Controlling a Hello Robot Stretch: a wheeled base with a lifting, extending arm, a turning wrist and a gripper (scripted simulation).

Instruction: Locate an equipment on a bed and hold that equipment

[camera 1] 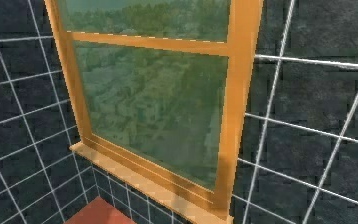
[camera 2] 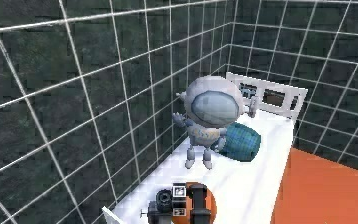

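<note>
A white bed (camera 2: 249, 180) runs along the dark tiled wall in the arm side view, with its white headboard (camera 2: 272, 96) at the far end. An astronaut figure in a white suit (camera 2: 204, 115) stands on the bed near the wall. A blue barrel-shaped cushion (camera 2: 243, 140) lies right beside the figure. At the bottom edge, the gripper (camera 2: 163, 211) shows as a dark body with a white marked square and an orange part, low over the bed's near end. I cannot tell whether it holds anything.
An orange floor (camera 2: 327, 190) lies to the bed's right side. The forward view faces a large window with an orange wooden frame (camera 1: 147, 45) and sill (camera 1: 137, 178) in a dark tiled wall, very close. A patch of red-brown floor (camera 1: 92, 213) shows below it.
</note>
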